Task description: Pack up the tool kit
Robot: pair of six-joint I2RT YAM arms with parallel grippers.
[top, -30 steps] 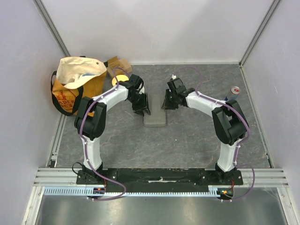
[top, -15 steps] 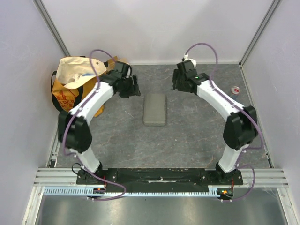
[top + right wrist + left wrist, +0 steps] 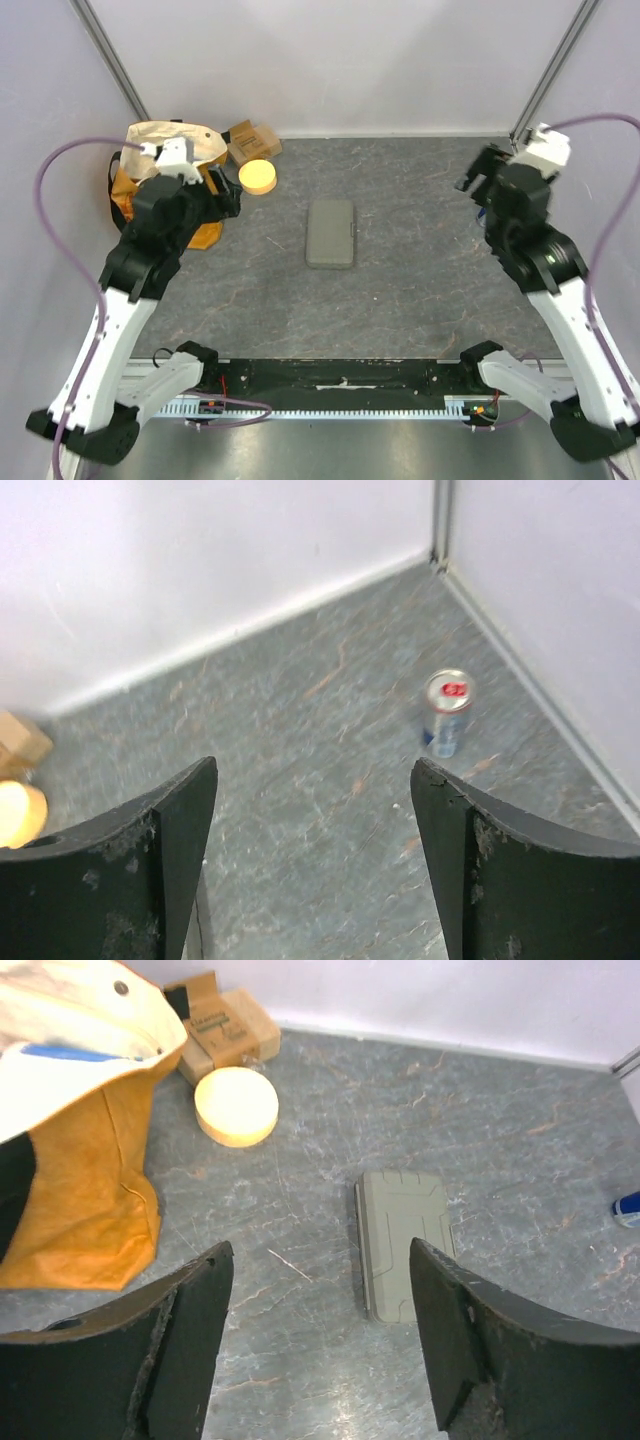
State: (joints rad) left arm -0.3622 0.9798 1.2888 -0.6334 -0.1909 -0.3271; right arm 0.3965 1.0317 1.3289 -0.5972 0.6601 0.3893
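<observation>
Grey marbled tabletop (image 3: 420, 280), with pale walls on three sides. At its middle lies the tool case (image 3: 330, 233), shut and flat, its long side running from the near edge toward the far edge. It is well apart from everything else.

An orange-and-cream tote bag (image 3: 128, 205) stands in the far left corner. A cardboard box (image 3: 252, 141) sits against the far wall beside it, with a round pale-yellow disc (image 3: 259, 177) just in front of the box. A small can (image 3: 445, 712) stands near the far right corner.

The left gripper (image 3: 315, 1260) hangs beside the bag, jaws wide apart and empty. The right gripper (image 3: 312, 770), up by the right edge, is likewise spread wide and holds nothing.
</observation>
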